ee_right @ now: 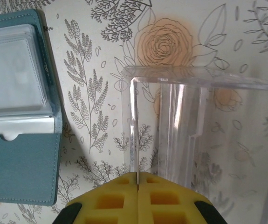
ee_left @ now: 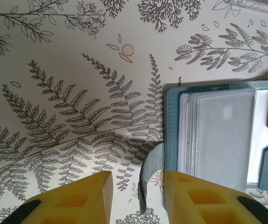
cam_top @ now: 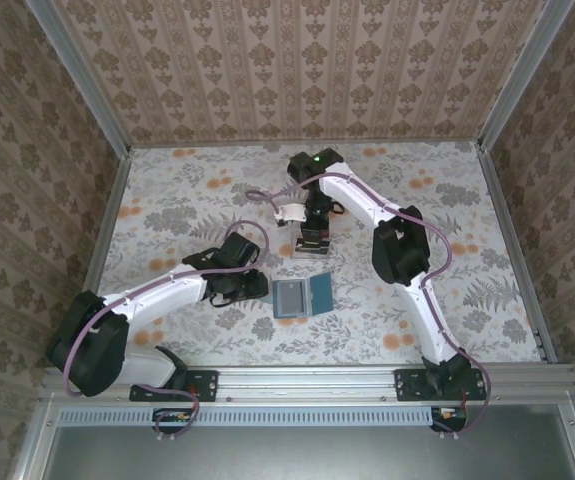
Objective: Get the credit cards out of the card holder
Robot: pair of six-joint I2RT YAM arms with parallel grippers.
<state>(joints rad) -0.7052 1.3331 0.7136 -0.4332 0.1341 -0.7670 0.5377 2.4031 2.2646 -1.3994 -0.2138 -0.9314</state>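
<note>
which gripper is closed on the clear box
The right gripper, shut on the wall of the clear box; the left gripper is open beside the card holder.

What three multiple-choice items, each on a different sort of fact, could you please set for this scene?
1. Where is the card holder?
A) lying on the table
B) propped against the back wall
C) hanging in the air

2. What colour is the card holder?
A) red
B) teal
C) yellow

3. What state is the right gripper in?
A) wide open over bare table
B) shut on a wall of the clear plastic box
C) shut on a card

Answers:
1 A, the top view shows it spread flat on the floral surface.
2 B, its panels look teal in both wrist views.
3 B, its yellow fingers meet on the thin clear wall.
</note>
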